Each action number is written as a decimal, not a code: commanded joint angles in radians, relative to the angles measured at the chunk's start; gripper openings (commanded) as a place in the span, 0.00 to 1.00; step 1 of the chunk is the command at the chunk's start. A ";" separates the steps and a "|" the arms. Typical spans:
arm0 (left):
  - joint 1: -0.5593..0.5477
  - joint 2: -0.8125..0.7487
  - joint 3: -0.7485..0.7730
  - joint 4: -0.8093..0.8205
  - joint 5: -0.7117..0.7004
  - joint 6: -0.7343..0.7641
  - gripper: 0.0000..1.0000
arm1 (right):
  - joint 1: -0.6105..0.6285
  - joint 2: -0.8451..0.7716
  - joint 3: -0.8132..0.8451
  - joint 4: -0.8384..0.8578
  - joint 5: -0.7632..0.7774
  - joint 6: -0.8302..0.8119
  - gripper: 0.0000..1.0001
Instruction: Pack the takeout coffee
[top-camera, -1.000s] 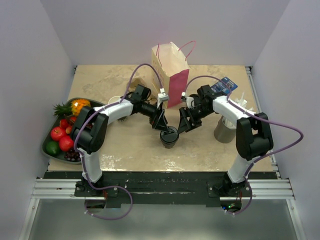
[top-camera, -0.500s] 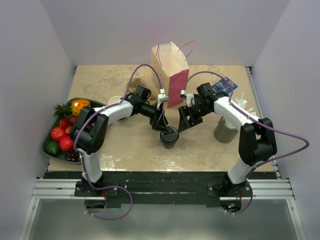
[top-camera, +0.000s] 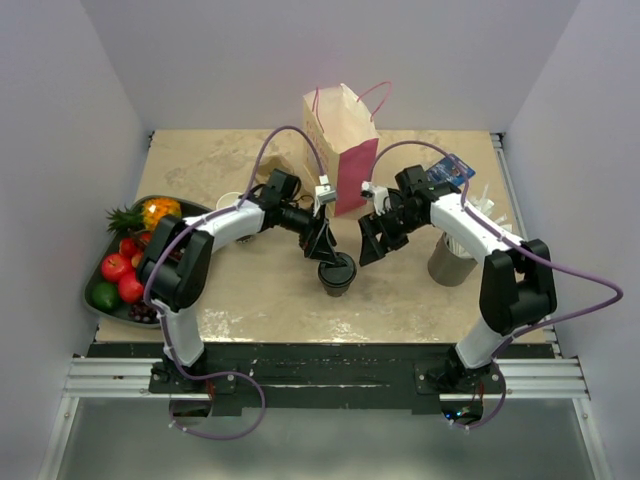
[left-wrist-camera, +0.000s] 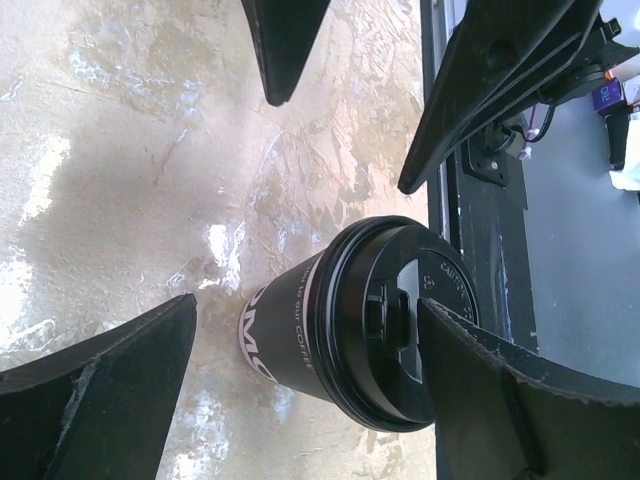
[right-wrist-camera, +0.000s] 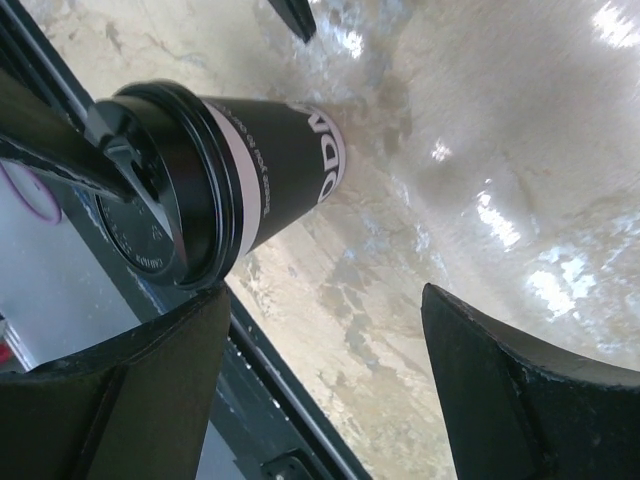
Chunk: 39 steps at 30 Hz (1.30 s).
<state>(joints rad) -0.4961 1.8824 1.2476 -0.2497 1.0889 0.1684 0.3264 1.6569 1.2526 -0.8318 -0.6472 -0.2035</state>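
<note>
Jaws on both arms stand wide, and neither pair holds anything. The left jaws hang just above and behind the takeout coffee (top-camera: 337, 272). In the left wrist view its two fingers (left-wrist-camera: 110, 390) straddle the cup (left-wrist-camera: 370, 340). Bare surface (left-wrist-camera: 150, 200) shows between one finger and the cup's wall. The other finger (left-wrist-camera: 500, 400) overlaps the edge of the black lid (left-wrist-camera: 400, 330), and whether it touches there cannot be told.

The right jaws hang just to the right of the cup and apart from it, with their tips pointing toward it. The right wrist view shows its fingers (right-wrist-camera: 110, 400) spread, with only marbled surface between them. The cup (right-wrist-camera: 270, 165) lies up and to the left of that gap.

The takeout coffee stands upright on the surface (top-camera: 240, 300), near the middle and toward the front, between the two arms. Its wall is dark with white lettering and a pale band under the lid.

Behind it, at the back middle, a tan and pink paper bag (top-camera: 342, 145) stands upright with its mouth open. A dark tray (top-camera: 87, 285) of fruit (top-camera: 115, 267) sits at the left edge. A grey container (top-camera: 450, 262) stands to the right, beside the right arm.
</note>
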 joint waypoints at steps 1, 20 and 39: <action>0.001 -0.072 -0.016 0.004 0.008 0.034 0.95 | -0.003 -0.052 -0.033 -0.009 -0.048 -0.014 0.81; -0.007 -0.103 -0.079 -0.051 -0.017 0.091 0.96 | 0.045 -0.031 -0.076 0.060 -0.103 0.055 0.82; -0.009 -0.082 -0.076 -0.030 -0.026 0.060 0.95 | 0.077 -0.006 -0.079 0.049 -0.072 0.029 0.82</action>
<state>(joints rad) -0.4999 1.8221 1.1797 -0.3073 1.0657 0.2245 0.3935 1.6428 1.1736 -0.7918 -0.7429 -0.1574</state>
